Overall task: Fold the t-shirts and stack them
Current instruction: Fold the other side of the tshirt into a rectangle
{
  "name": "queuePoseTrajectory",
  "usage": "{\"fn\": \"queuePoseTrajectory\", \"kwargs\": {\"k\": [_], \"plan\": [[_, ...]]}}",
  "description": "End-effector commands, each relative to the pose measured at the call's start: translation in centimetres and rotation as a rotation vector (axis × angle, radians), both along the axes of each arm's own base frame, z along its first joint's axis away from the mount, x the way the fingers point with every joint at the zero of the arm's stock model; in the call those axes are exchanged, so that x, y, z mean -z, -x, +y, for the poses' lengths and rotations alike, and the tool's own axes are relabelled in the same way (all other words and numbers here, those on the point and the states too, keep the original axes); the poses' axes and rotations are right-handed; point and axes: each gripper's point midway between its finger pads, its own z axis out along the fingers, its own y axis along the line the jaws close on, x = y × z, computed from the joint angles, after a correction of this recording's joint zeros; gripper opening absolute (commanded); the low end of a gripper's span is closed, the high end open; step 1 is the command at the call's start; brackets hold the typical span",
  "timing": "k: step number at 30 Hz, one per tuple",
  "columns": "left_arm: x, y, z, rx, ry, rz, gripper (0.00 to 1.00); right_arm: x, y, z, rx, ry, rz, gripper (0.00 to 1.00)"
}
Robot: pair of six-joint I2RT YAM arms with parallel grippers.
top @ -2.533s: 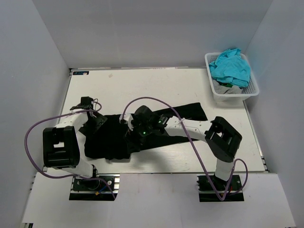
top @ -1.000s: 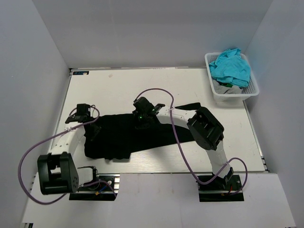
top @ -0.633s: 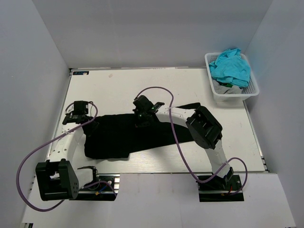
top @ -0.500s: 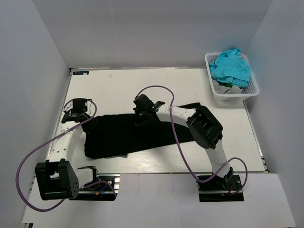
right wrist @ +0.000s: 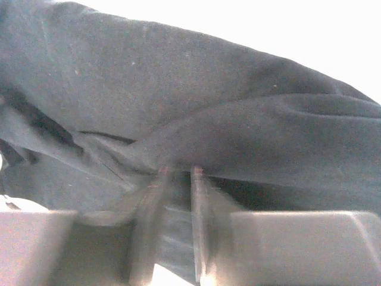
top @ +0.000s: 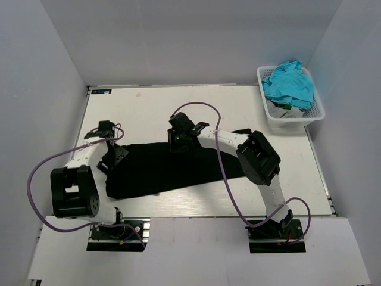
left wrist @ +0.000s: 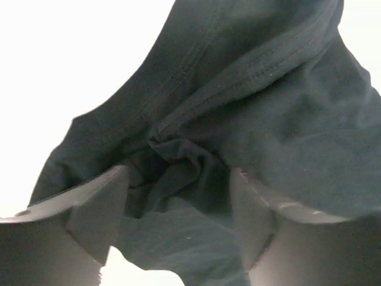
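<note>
Top external: black t-shirt lies lengthwise left-right.

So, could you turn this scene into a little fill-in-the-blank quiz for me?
The t-shirt lying across the table is plain ____.
The table itself is ____.
The basket stands at the table's far ____ corner.
Missing words: black; white; right.
</note>
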Motion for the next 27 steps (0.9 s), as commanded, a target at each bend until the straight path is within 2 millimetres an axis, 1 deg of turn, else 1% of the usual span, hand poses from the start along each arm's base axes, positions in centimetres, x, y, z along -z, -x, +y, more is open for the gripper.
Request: {"fn": "queuePoseTrajectory", "kwargs": {"k": [1,2,3,4,5,6,7,8,9,10,11,12,13,14,15,16,17,18,19,20,21,22,23,24,25,26,27], "plan": [[-1.4,0.2,0.7,-0.041,-0.028,0.029,0.99,-2.6,-1.0,0.0,0.006,-0.014,-0.046,0.37],[-1.8,0.4,0.7,-0.04,-0.028,0.044,1.0,-2.9,-1.2,-0.1,0.007,-0.007,-0.066,0.41],[-2.1,0.4,0.7,-0.04,-0.027,0.047,1.0,-4.2,-1.4,-0.5,0.015,-0.015,-0.082,0.45],[-2.9,0.0,0.7,-0.041,-0.028,0.028,1.0,-4.5,-1.4,-0.7,0.017,-0.012,-0.091,0.57],[-3.9,-0.2,0.8,-0.032,-0.032,0.002,1.0,-5.0,-1.7,-1.0,0.026,-0.015,-0.104,0.67],[-4.6,-0.1,0.9,-0.035,-0.043,-0.005,1.0,-5.8,-1.9,-1.4,0.031,-0.024,-0.116,0.79],[-6.1,-1.0,1.0,-0.027,-0.047,-0.048,1.0,-6.9,-2.0,-1.7,0.029,-0.033,-0.139,0.9],[-7.1,-1.3,1.1,-0.019,-0.051,-0.072,1.0,-7.1,-2.2,-2.1,0.037,-0.031,-0.144,0.9],[-8.9,-2.0,1.2,-0.012,-0.057,-0.125,1.0,-8.2,-2.7,-3.3,0.05,-0.036,-0.162,0.9],[-9.8,-2.4,0.9,0.003,-0.045,-0.155,1.0,-8.0,-2.6,-4.1,0.059,-0.024,-0.152,0.9],[-10.5,-2.7,0.1,0.03,-0.02,-0.179,1.0,-7.9,-3.6,-5.5,0.096,0.003,-0.173,0.9],[-11.2,-3.7,-0.4,0.069,-0.009,-0.233,1.0,-8.6,-3.9,-7.1,0.126,0.005,-0.184,0.9],[-11.9,-4.3,-1.0,0.119,0.008,-0.29,1.0,-7.4,-3.7,-8.5,0.146,0.04,-0.174,0.9],[-11.9,-5.0,-2.6,0.194,0.079,-0.336,1.0,-9.0,-4.4,-10.0,0.184,0.02,-0.202,0.9],[-10.7,-5.6,-3.3,0.231,0.108,-0.359,1.0,-6.3,-3.7,-12.3,0.205,0.074,-0.161,0.9],[-10.3,-5.6,-4.6,0.262,0.176,-0.371,1.0,-6.5,-4.9,-13.5,0.24,0.059,-0.18,0.9],[-8.9,-5.8,-5.2,0.273,0.216,-0.341,1.0,-7.3,-5.0,-14.3,0.254,0.05,-0.198,0.9],[-7.2,-5.6,-6.1,0.292,0.255,-0.318,1.0,-5.6,-4.5,-15.7,0.261,0.084,-0.173,0.9],[-6.2,-5.5,-6.9,0.307,0.305,-0.301,1.0,-5.2,-5.5,-17.7,0.291,0.106,-0.169,0.9],[-5.1,-5.4,-7.2,0.307,0.322,-0.277,1.0,-4.8,-5.7,-18.4,0.299,0.11,-0.162,0.9],[-2.6,-4.7,-7.4,0.298,0.344,-0.21,1.0,-4.3,-5.8,-19.1,0.3,0.124,-0.158,0.9],[-1.8,-4.9,-7.6,0.302,0.363,-0.202,1.0,-3.7,-6.8,-20.8,0.32,0.146,-0.161,0.9],[-0.9,-4.8,-7.7,0.298,0.367,-0.183,1.0,-2.6,-6.9,-21.5,0.33,0.171,-0.142,0.9],[0.3,-4.4,-7.9,0.297,0.383,-0.159,1.0,-2.2,-7.5,-22.6,0.357,0.189,-0.138,0.9],[1.5,-4.8,-8.1,0.299,0.398,-0.15,1.0,-1.6,-7.7,-23.1,0.358,0.208,-0.138,0.9],[2.1,-4.9,-8.1,0.287,0.403,-0.139,1.0,-0.4,-8.4,-24.6,0.394,0.228,-0.12,0.9],[2.9,-4.6,-7.9,0.279,0.398,-0.112,1.0,0.2,-8.7,-25.3,0.41,0.232,-0.107,0.9]]}}
